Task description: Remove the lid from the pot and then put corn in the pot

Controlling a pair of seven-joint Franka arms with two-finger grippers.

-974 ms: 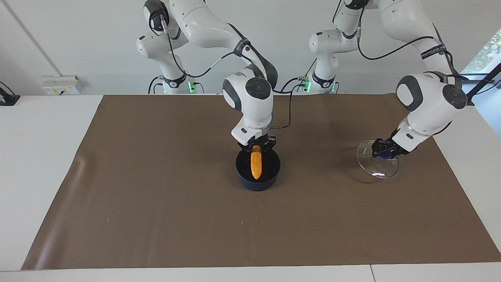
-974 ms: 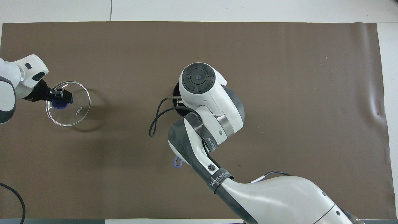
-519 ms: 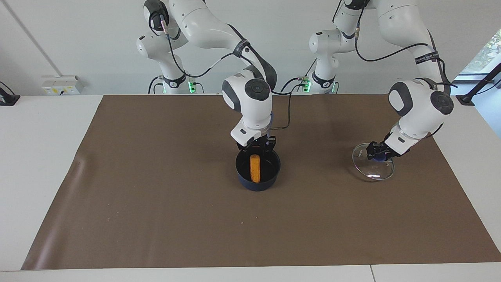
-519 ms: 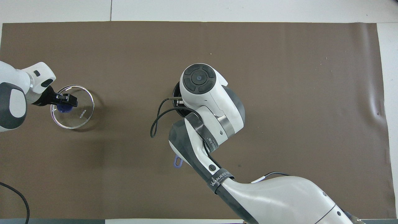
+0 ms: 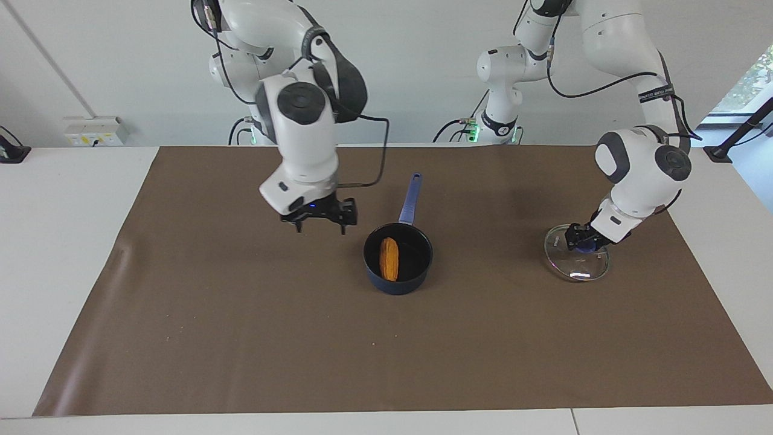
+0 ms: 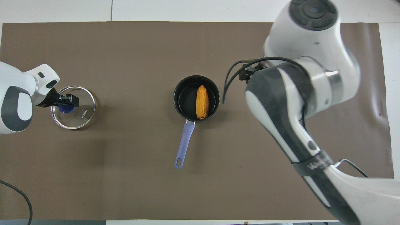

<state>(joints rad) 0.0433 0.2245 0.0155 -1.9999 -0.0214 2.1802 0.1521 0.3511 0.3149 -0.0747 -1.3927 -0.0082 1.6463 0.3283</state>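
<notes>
The dark navy pot point(image 5: 395, 284) stands mid-mat with its blue handle point(image 5: 410, 196) pointing toward the robots. The yellow-orange corn point(image 5: 389, 258) lies inside it, and it also shows in the overhead view point(image 6: 202, 102) within the pot point(image 6: 187, 100). My right gripper point(image 5: 319, 226) is open and empty, raised over the mat beside the pot, toward the right arm's end. In the overhead view it is partly hidden under its own arm. My left gripper point(image 5: 583, 237) is shut on the blue knob of the glass lid point(image 5: 580, 269) point(image 6: 81, 117), which lies about flat on the mat toward the left arm's end.
A brown mat point(image 5: 241, 338) covers the white table point(image 5: 60, 241). The right arm's wrist and forearm point(image 6: 300, 93) hang over the mat beside the pot. A wall socket box point(image 5: 93, 130) sits at the table's edge near the robots.
The right gripper let go of the corn, which now lies in the pot, then rose and swung away toward the right arm's end. The left gripper lowered the lid toward the mat.
</notes>
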